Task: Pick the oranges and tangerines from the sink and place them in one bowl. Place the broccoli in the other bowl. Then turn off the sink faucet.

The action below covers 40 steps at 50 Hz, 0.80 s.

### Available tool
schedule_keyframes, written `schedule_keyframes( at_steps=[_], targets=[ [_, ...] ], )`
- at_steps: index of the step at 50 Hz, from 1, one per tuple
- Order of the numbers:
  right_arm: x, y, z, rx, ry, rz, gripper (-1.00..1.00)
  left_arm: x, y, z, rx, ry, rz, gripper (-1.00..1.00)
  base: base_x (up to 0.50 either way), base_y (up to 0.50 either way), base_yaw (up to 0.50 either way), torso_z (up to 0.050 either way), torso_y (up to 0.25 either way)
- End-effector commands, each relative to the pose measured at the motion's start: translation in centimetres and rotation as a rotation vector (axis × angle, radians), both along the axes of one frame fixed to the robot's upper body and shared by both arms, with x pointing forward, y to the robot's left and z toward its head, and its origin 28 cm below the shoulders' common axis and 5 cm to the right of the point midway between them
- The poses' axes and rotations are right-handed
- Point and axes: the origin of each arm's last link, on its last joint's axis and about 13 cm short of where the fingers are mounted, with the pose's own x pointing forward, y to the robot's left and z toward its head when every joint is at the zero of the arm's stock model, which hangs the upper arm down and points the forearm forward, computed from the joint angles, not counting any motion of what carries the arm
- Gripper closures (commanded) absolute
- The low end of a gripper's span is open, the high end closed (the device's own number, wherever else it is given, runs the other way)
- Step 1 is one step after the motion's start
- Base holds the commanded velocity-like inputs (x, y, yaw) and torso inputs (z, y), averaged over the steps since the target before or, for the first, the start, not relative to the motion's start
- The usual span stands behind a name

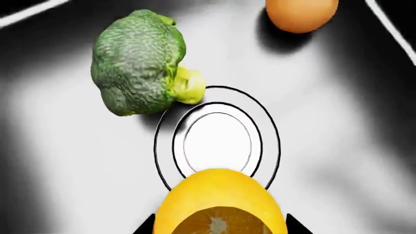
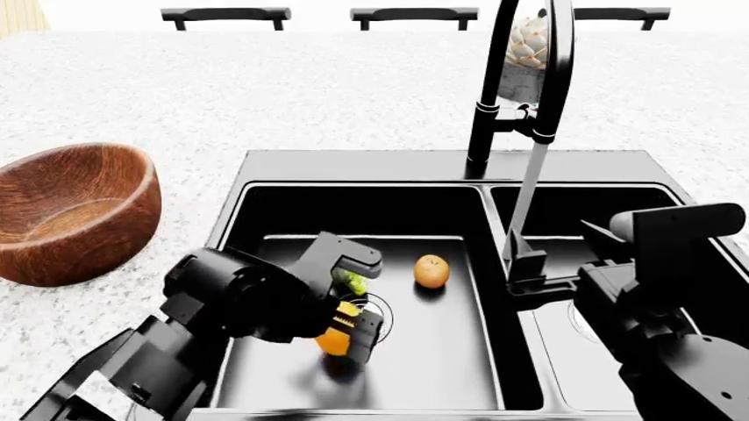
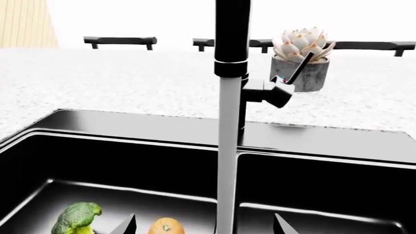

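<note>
My left gripper (image 1: 219, 227) is shut on the yellow-orange orange (image 1: 221, 192), inside the left basin of the black sink (image 2: 351, 172). In the head view the gripper (image 2: 347, 331) holds the orange (image 2: 333, 340) just above the basin floor. The broccoli (image 1: 138, 63) lies beside the silver drain (image 1: 217, 141). The deeper orange tangerine (image 2: 432, 271) lies further back. My right gripper (image 3: 202, 228) is open and empty over the sink, facing the faucet (image 3: 232, 39). Water (image 3: 226, 146) runs from the faucet. The brown wooden bowl (image 2: 70, 210) stands left of the sink. The white bowl is out of view.
The speckled counter (image 2: 293, 96) surrounds the sink. A potted succulent (image 3: 300, 58) stands behind the faucet's lever (image 3: 300, 68). The centre divider (image 2: 506, 289) separates the basins. Dark chair backs (image 2: 416, 14) line the far counter edge.
</note>
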Motion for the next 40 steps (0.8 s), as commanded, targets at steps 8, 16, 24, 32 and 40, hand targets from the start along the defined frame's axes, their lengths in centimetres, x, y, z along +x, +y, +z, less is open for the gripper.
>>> schedule_keyframes(
  at_steps=[8, 16, 24, 32, 40],
  targets=[
    [0.1, 0.2, 0.0, 0.007, 0.006, 0.012, -1.0, -3.1, 2.4, 5.2, -0.114, -0.326, -0.019, 1.0, 0.0, 0.0, 0.0, 0.0, 0.0],
    [0.4, 0.5, 0.3, -0.007, 0.011, 0.026, -1.0, -4.8, 3.3, 7.0, -0.186, -0.413, 0.021, 1.0, 0.0, 0.0, 0.0, 0.0, 0.0],
    [1.8, 1.5, 0.8, -0.051, 0.048, 0.097, -1.0, -6.6, 4.3, 11.0, -0.237, -0.537, 0.035, 1.0, 0.0, 0.0, 0.0, 0.0, 0.0],
    [3.4, 2.6, 1.1, -0.085, 0.06, 0.136, -1.0, -7.4, 5.0, 12.7, -0.255, -0.628, 0.086, 1.0, 0.0, 0.0, 0.0, 0.0, 0.0],
    [4.9, 3.8, 0.9, -0.147, 0.092, 0.172, -1.0, -8.0, 5.9, 13.3, -0.222, -0.678, 0.103, 1.0, 0.0, 0.0, 0.0, 0.0, 0.001]
  ],
)
